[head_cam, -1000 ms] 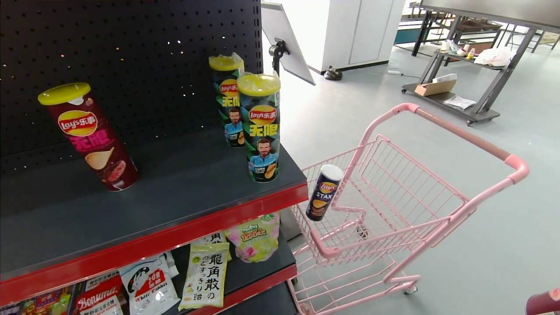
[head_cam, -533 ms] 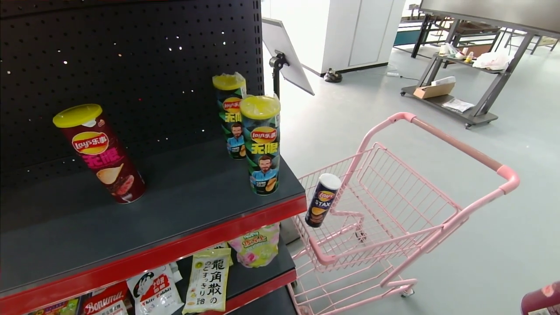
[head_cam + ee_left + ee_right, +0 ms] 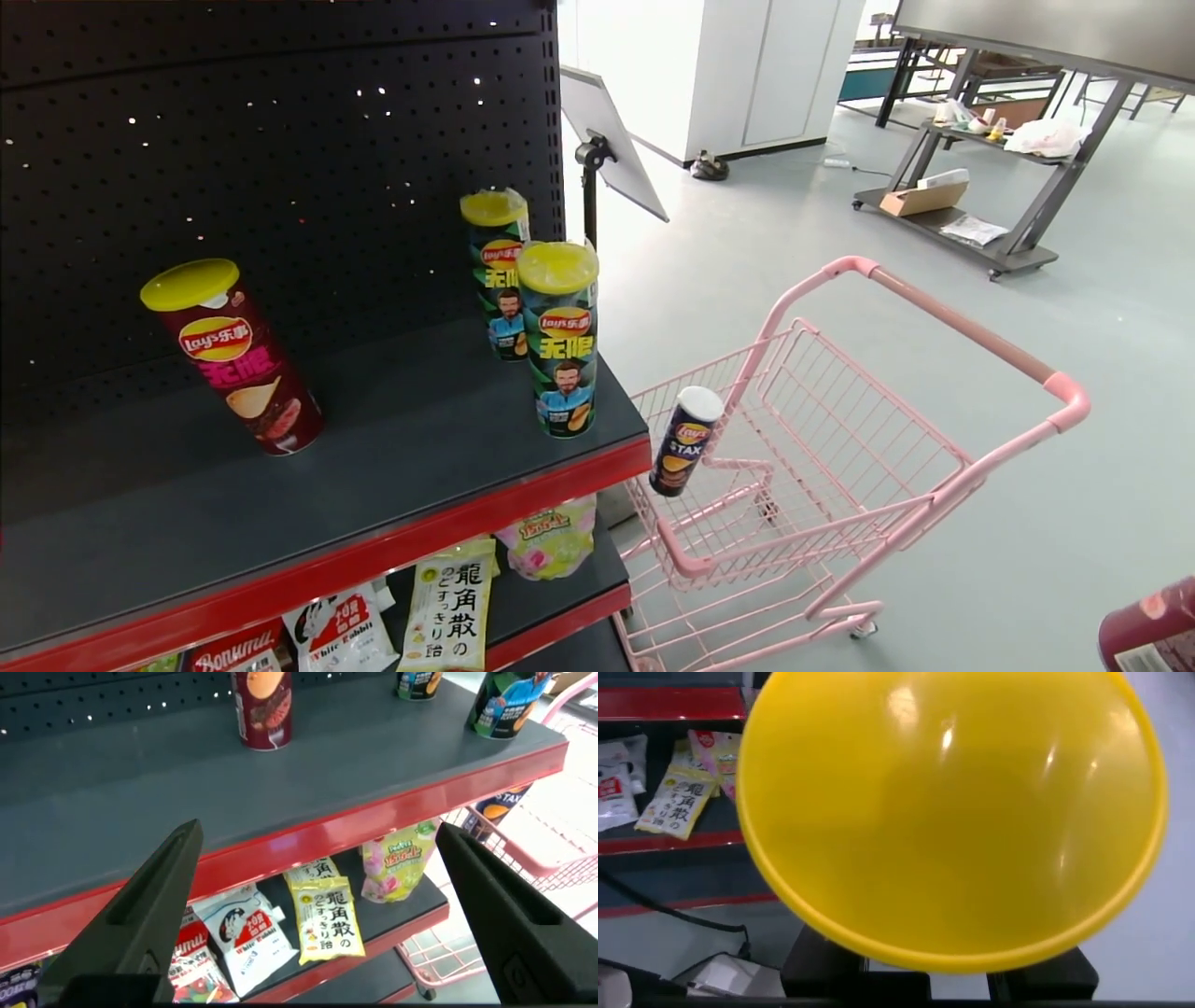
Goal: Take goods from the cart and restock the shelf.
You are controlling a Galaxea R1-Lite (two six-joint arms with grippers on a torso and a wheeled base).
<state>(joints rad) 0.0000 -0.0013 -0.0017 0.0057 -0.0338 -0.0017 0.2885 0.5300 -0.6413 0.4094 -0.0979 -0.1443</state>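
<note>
On the upper shelf [image 3: 392,523] stand a red chip can [image 3: 233,359] with a yellow lid at the left and two green chip cans [image 3: 557,341] near the right end. Beside the shelf, the pink cart [image 3: 943,467] holds a dark chip can [image 3: 686,441] leaning in its near corner. Another red can [image 3: 1153,625] shows at the head view's lower right corner. Its yellow lid [image 3: 952,812] sits close before the right wrist camera, with my right gripper [image 3: 934,975] shut on it. My left gripper [image 3: 318,831] is open in front of the shelf's red edge [image 3: 374,812].
Snack bags [image 3: 448,597] lie on the lower shelf under the red edge. A black pegboard [image 3: 280,140] backs the shelf. A tilted sign on a stand [image 3: 611,140] is behind the shelf end. Grey floor lies beyond the cart, with a metal rack [image 3: 971,215] far off.
The head camera has moved, so shelf and cart sit lower in the picture. The red can at the lower right has come up further into view.
</note>
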